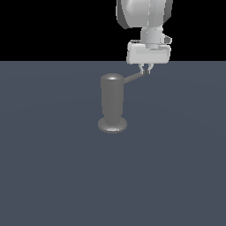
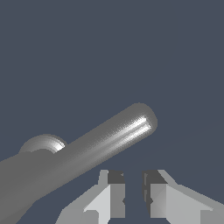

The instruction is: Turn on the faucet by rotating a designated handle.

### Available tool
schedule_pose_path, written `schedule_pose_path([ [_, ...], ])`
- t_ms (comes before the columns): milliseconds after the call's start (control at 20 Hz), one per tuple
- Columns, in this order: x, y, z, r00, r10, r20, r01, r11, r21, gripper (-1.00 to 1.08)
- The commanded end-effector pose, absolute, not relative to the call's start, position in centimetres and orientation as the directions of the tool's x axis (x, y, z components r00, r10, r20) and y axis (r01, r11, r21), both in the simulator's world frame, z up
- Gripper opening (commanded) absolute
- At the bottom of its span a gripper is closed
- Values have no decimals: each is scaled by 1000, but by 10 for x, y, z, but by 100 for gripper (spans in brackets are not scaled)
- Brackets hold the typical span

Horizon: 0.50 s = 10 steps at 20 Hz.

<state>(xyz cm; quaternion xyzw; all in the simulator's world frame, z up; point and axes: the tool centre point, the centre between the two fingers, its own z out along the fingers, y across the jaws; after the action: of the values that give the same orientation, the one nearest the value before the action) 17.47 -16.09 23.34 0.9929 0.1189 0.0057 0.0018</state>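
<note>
The faucet (image 1: 112, 101) is a grey metallic upright cylinder on a flared round base, standing mid-scene in the exterior view. Its handle (image 1: 132, 78), a slim grey rod, projects from the cylinder's top toward the exterior view's right. My gripper (image 1: 145, 69) hangs straight down at the rod's outer tip, with its fingertips touching or just above it. In the wrist view the handle (image 2: 109, 140) runs diagonally with its rounded tip free, lying beyond my gripper (image 2: 134, 192). The fingers (image 2: 153, 192) stand almost together with nothing between them. A rounded part of the faucet (image 2: 43, 143) shows behind the rod.
The faucet stands on a flat dark blue-grey floor (image 1: 53, 176) that fills the scene. No other object shows.
</note>
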Motion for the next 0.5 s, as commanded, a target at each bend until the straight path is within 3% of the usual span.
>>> schedule_pose_path([
  [0,180,-154,223,971,241,5,241,-971,0,-100],
  [450,194,-149,221,971,239,3,239,-971,0,-100],
])
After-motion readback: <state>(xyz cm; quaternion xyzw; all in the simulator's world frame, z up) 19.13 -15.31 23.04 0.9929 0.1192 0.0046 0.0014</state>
